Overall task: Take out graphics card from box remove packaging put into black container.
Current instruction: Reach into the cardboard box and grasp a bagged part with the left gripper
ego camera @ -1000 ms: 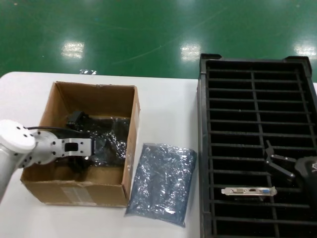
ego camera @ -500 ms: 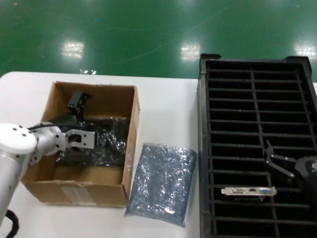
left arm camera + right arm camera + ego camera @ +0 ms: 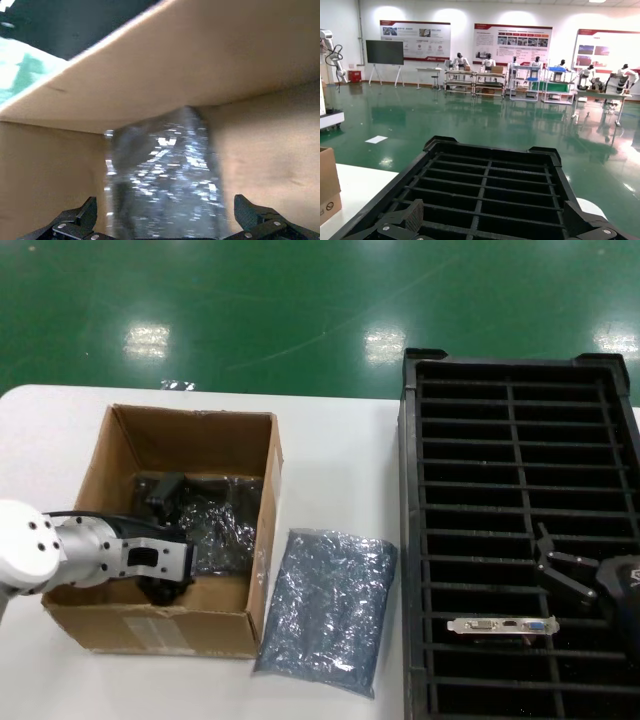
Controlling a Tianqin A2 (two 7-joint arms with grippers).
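Matt corrugated cardboard box (image 3: 170, 620), crinkly glossy plastic packaging (image 3: 325, 610), silver metal bracket (image 3: 502, 626).

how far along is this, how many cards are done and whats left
One looks done: a bare graphics card sits in a slot of the black container, and an empty bag lies on the table beside the box. In hand: the left gripper is open inside the box, at another wrapped card. Left: lift it out, unwrap it, slot it. The right gripper waits over the container.
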